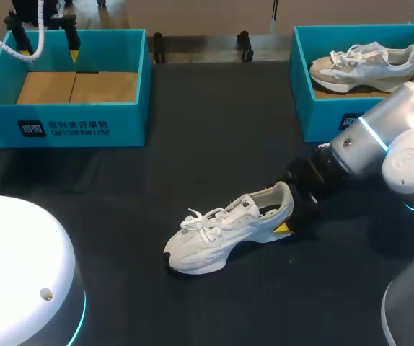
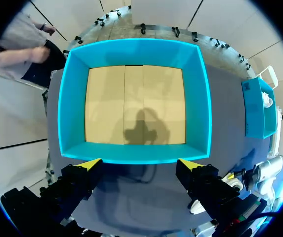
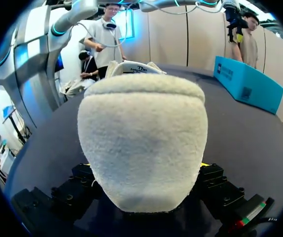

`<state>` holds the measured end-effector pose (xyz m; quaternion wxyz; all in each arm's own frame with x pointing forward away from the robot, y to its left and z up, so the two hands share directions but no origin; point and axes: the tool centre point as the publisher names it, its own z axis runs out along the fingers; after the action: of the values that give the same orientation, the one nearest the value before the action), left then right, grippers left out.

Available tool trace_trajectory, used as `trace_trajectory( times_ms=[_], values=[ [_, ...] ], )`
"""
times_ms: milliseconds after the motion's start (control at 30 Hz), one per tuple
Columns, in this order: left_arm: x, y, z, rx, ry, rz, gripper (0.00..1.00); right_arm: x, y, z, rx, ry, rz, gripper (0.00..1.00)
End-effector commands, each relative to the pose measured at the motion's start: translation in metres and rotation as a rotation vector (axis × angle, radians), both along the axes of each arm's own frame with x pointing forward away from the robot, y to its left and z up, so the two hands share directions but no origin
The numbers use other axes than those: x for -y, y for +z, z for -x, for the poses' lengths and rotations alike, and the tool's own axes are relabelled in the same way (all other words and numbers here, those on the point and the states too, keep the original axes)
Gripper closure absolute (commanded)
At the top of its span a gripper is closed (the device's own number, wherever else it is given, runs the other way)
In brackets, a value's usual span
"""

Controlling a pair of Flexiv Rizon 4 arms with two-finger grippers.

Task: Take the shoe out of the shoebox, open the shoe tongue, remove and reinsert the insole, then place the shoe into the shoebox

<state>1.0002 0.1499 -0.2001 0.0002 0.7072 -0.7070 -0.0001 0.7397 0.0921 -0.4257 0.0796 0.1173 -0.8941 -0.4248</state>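
A white lace-up shoe [image 1: 221, 234] stands upright in the middle of the dark table, toe toward my left arm's side and heel toward the right. My right gripper [image 1: 288, 213] is at that heel. In the right wrist view the fuzzy heel [image 3: 141, 143] fills the space directly ahead of the right gripper [image 3: 145, 167] and hides its contact points. My left gripper [image 1: 48, 52] hangs open above the empty teal shoebox [image 1: 63, 130] at the back left. From the left wrist, the left gripper [image 2: 139, 165] sits over the near wall of that shoebox [image 2: 131, 154], holding nothing.
A second teal shoebox [image 1: 322, 119] at the back right holds another pale shoe [image 1: 362, 66]. The left box's floor is bare brown cardboard [image 2: 134, 106]. My left arm's white base [image 1: 19, 274] bulges over the table's front left corner.
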Motion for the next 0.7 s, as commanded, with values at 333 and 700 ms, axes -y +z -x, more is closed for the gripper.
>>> trace_trajectory(
  times_ms=[333, 700],
  values=[
    [0.0, 0.0, 0.0, 0.0, 0.0, 0.0, 0.0, 0.002, 0.002, 0.011, -0.008, -0.1, -0.013, 1.0],
    [0.0, 0.0, 0.0, 0.0, 0.0, 0.0, 0.0, 0.019, 0.013, 0.015, 0.029, -0.254, -0.006, 1.0]
  ],
)
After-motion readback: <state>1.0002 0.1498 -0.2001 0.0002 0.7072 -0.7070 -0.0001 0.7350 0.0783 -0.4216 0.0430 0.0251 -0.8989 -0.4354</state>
